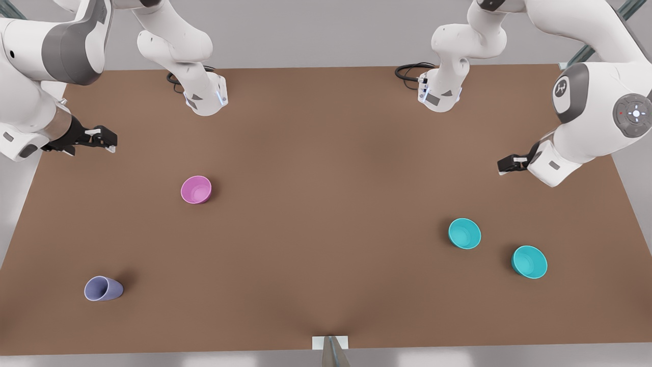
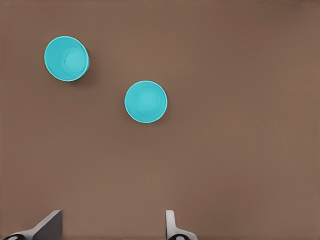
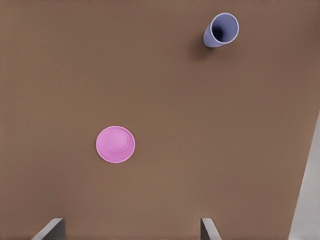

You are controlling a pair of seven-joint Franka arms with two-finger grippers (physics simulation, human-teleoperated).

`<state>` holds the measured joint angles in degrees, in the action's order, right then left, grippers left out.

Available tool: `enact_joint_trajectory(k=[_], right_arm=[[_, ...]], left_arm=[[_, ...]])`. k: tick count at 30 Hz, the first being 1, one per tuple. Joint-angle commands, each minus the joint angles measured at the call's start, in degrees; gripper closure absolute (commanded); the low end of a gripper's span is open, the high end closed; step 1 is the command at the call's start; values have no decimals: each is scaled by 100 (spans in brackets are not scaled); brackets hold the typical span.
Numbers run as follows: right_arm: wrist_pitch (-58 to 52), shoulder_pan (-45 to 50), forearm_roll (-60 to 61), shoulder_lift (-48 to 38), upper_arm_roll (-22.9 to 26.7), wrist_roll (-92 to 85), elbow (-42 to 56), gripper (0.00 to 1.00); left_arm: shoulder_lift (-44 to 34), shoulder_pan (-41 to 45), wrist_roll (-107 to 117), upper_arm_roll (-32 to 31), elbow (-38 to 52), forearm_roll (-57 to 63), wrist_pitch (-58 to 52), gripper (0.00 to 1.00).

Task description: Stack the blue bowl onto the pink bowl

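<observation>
Both grippers hover spread and empty, the left gripper (image 1: 501,167) at 1 o'clock of the blue bowl (image 1: 464,233) (upright, beside its twin (image 1: 529,262)), the right gripper (image 1: 109,140) at 10 o'clock of the pink bowl (image 1: 196,189).

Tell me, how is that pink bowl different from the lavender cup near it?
The pink bowl is magenta, low and wide; the lavender cup is pale blue-violet, taller and tapered. The pink bowl sits nearer the arm bases, the lavender cup nearer the table's front edge. Both stand open-side up, apart and untouched, on the front view's left.
</observation>
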<state>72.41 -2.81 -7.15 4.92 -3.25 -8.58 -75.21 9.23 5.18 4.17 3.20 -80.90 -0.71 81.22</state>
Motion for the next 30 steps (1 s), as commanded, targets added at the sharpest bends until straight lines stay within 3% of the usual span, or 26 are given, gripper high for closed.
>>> enact_joint_trajectory(k=[1, 3, 6, 9, 17, 30], right_arm=[[19, 0, 3, 1, 0, -215, 7, 0], [19, -9, -6, 27, 0, -206, -72, 0], [53, -149, 100, 791, 26, -197, -625, 0], [1784, -237, 109, 581, 26, 128, -2155, 0], [5555, -562, 1128, 396, 26, 339, -5047, 0], [6189, -457, 1462, 985, 8, 594, -5513, 0]], left_arm=[[8, -8, 93, 23, 4, 9, -18, 0], [8, 1, 93, 23, 4, 0, -115, 0], [8, 1, 93, 5, 4, 0, -115, 0], [8, 1, 93, -12, 13, 0, -97, 0], [17, 1, 93, -21, 4, 0, -115, 0], [17, 10, 102, -39, 4, 0, -141, 0]])
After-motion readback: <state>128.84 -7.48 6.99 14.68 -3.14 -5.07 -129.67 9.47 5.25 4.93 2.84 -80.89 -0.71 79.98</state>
